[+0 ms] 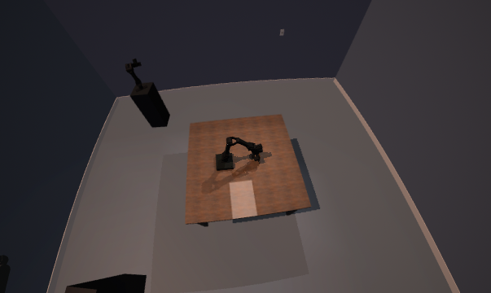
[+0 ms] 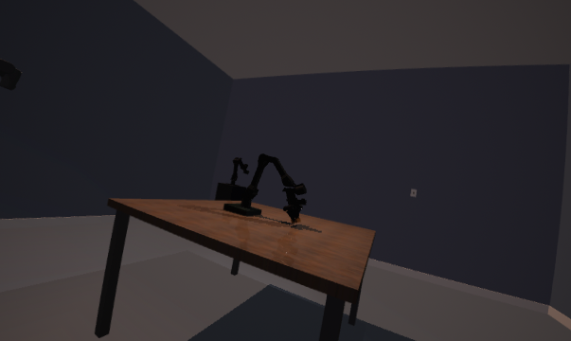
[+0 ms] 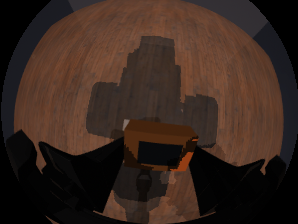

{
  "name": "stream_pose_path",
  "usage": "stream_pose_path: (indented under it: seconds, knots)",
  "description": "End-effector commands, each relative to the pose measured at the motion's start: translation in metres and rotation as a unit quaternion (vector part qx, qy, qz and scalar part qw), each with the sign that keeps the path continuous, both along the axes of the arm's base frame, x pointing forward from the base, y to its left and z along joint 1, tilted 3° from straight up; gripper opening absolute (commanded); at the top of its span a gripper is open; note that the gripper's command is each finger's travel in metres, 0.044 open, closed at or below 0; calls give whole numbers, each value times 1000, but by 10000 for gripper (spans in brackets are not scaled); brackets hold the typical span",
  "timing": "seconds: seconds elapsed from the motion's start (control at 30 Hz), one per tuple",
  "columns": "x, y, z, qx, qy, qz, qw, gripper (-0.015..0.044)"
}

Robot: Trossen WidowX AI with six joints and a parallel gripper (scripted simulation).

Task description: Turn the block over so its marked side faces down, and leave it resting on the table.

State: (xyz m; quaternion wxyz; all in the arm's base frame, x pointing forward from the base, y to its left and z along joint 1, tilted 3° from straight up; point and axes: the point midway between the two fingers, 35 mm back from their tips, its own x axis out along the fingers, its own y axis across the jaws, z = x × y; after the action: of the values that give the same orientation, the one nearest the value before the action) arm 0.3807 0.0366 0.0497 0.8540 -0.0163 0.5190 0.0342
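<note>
The block (image 3: 160, 129) is orange-brown, and its marked side, with a dark rectangle, faces up toward the wrist camera. My gripper (image 1: 256, 159) (image 2: 294, 221) (image 3: 158, 144) points down and is shut on the block, with one dark finger at each of its sides. The block appears slightly tilted and just above the table (image 1: 204, 203) (image 2: 209, 232) (image 3: 245, 75). Its underside is hidden. In the top and exterior views the block is too small and dark to make out well.
The arm's square base (image 1: 225, 162) (image 2: 241, 208) stands on the table, left of the gripper. A bright patch of light (image 1: 243, 199) lies near the table's front edge. A dark pedestal (image 1: 151, 106) with another arm stands beyond the table. The arm's shadow surrounds the block.
</note>
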Motion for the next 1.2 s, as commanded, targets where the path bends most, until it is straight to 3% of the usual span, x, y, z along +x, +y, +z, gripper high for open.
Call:
stream_pose_path:
  seconds: [0.0,0.43,1.17]
  knots:
    - [-1,0,3,0,-31,0,1000,0]
    - [-7,-1,5,6,-95,-1,995,0]
    - [13,1,-30,17,-246,-1,969,0]
